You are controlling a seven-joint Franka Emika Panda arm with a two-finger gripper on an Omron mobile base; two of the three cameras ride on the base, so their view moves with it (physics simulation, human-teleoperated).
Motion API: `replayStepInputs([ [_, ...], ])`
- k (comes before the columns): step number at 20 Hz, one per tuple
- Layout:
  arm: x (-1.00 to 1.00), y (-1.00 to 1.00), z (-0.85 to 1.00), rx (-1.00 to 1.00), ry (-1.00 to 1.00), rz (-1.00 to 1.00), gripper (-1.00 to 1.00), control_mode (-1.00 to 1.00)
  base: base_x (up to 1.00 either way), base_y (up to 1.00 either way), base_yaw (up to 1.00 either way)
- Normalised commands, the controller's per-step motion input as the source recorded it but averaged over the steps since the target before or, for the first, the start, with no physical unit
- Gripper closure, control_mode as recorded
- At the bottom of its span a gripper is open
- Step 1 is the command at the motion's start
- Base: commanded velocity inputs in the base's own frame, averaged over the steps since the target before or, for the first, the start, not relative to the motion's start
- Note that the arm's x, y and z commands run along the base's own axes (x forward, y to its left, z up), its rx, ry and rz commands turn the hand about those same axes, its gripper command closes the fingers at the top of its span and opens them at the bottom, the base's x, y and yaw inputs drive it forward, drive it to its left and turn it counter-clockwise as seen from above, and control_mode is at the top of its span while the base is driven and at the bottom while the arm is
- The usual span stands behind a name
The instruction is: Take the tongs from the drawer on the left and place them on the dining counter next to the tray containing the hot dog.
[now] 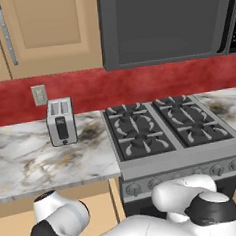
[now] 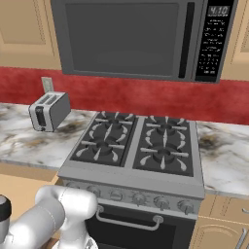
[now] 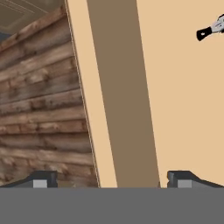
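Hand view looks down into the open drawer, and the gripper hangs over its rim with jaws spread wide and nothing between them. The tongs lie well beyond the right-hand fingertip, far up and off to that side, only a black tip and a bit of silver-grey metal peeking in at the edge. I'd shift the hand toward them until the slim shaft sits between the jaws before descending; the drawer bottom is smooth pale tan wood, while rough brown floor planks show past the left-hand tip.
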Motion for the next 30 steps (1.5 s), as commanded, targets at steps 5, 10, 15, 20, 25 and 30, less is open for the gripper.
replayStepInputs([
  [5, 0.24, 0.00, 0.00, 0.00, 0.00, -0.02, -1.00, -1.00, 0.00, 0.00, 0.00],
  [10, 0.20, 0.00, -0.02, -0.01, 0.00, -0.01, -1.00, -1.00, 0.00, 0.00, 0.00],
  [15, 0.05, 0.00, -0.09, -0.03, -0.03, -0.07, -1.00, -1.00, 0.00, 0.00, 0.00],
  [20, 0.01, 0.00, -0.10, -0.03, -0.04, -0.18, -1.00, -1.00, 0.00, 0.00, 0.00],
  [25, 0.03, 0.00, -0.05, -0.05, 0.00, -0.22, -1.00, -1.00, 0.00, 0.00, 0.00],
  [30, 0.08, 0.00, -0.12, -0.10, 0.00, -0.22, -1.00, -1.00, 0.00, 0.00, 0.00],
])
